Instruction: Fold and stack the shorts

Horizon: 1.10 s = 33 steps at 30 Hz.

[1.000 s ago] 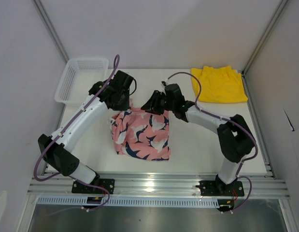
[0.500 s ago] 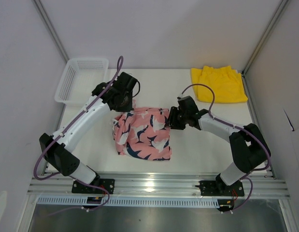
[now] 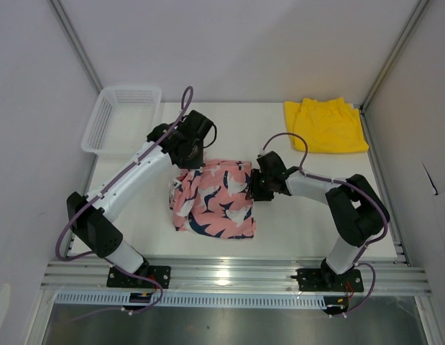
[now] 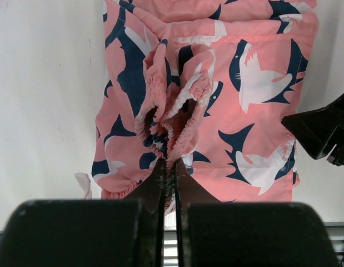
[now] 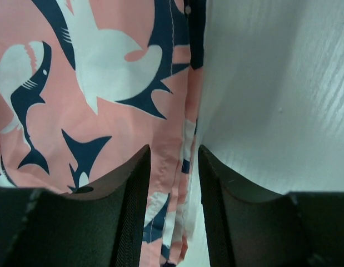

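The pink shorts (image 3: 215,200) with the navy-and-white print lie partly folded in the middle of the table. My left gripper (image 3: 192,155) is shut on their bunched elastic waistband (image 4: 170,146) at the far left corner; in the left wrist view the gripper (image 4: 169,168) pinches the gathered cloth. My right gripper (image 3: 253,185) is open at the shorts' right edge. In the right wrist view the gripper (image 5: 173,162) has its jaws on either side of the layered hem (image 5: 185,139), low over the table. The yellow shorts (image 3: 325,126) lie flat at the far right.
A white mesh basket (image 3: 121,118) stands at the far left corner. Metal frame posts rise at both back corners. A metal rail (image 3: 222,273) runs along the near edge by the arm bases.
My right gripper has moved from the shorts' far middle out to their right edge and lowered there. The cloth's far edge has hardly changed. My left gripper shifted slightly right, still holding.
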Motion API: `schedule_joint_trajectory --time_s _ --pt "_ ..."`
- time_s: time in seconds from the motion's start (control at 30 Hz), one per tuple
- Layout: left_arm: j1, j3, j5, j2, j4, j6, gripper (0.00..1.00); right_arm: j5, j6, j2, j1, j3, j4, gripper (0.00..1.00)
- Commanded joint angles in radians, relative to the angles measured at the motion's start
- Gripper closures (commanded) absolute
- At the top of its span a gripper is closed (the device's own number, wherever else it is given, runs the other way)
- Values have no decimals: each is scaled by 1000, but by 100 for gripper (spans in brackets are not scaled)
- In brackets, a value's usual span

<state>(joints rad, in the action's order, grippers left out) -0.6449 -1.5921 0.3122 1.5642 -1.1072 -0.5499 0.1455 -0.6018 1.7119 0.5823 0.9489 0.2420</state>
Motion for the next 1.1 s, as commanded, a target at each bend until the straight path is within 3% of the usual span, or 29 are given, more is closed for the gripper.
schedule_joint_trajectory --time_s 0.0,0.23,0.37,1.07 --pt "-13 -42 21 3 24 -33 100 -53 14 21 27 14 -4 58" --pt "-27 -45 7 16 37 -67 100 -107 11 46 66 30 11 67" --pt "-59 -68 80 37 -3 -136 100 -126 7 43 71 28 14 74" --pt "-151 -71 30 148 73 -292 100 -142 10 46 76 45 39 76"
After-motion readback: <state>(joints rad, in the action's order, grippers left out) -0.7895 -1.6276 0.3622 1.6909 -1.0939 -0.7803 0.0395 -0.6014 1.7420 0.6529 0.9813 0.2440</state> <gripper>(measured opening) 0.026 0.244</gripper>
